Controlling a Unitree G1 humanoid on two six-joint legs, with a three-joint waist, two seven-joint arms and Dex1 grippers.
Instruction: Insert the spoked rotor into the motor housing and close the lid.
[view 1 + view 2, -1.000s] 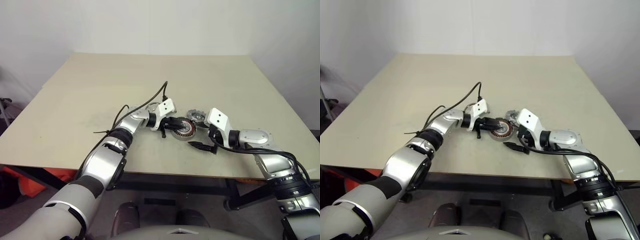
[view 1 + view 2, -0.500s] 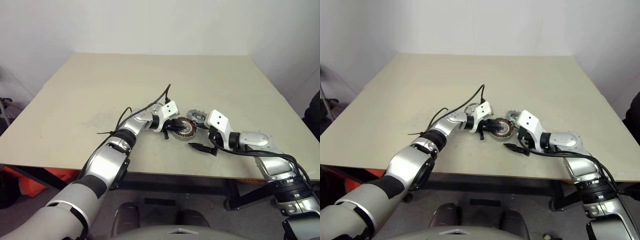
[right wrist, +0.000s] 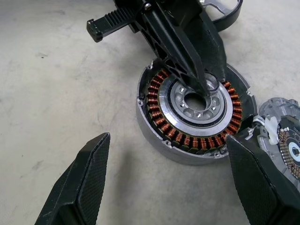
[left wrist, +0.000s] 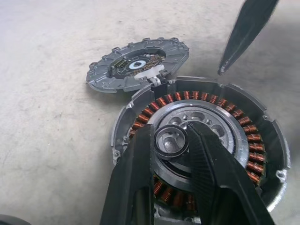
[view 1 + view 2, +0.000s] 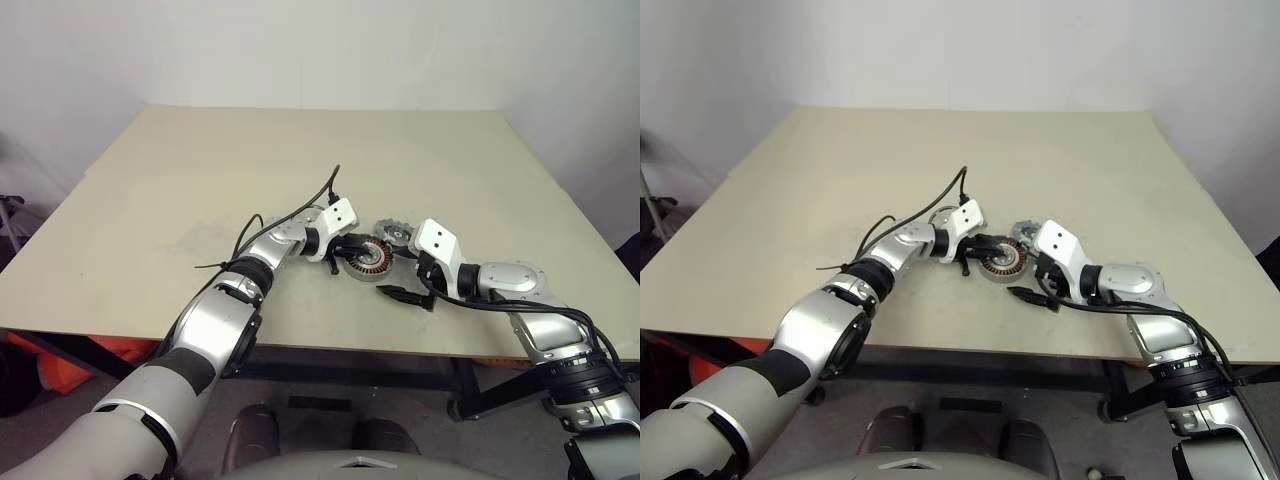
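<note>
Your left gripper (image 4: 171, 140) reaches over the motor housing (image 3: 197, 117) from the robot's left, its fingers (image 4: 136, 178) nearly closed on a small ring (image 4: 170, 139) held just above the housing's central hub. The housing sits on the desk (image 5: 300, 160) near its front edge, copper windings showing all round its open top. Just beyond it, touching its rim, lies a round grey toothed disc (image 4: 138, 63), flat on the desk. Your right gripper (image 3: 168, 183) hovers beside the housing on the robot's right, its fingers (image 3: 79, 183) spread wide and holding nothing.
</note>
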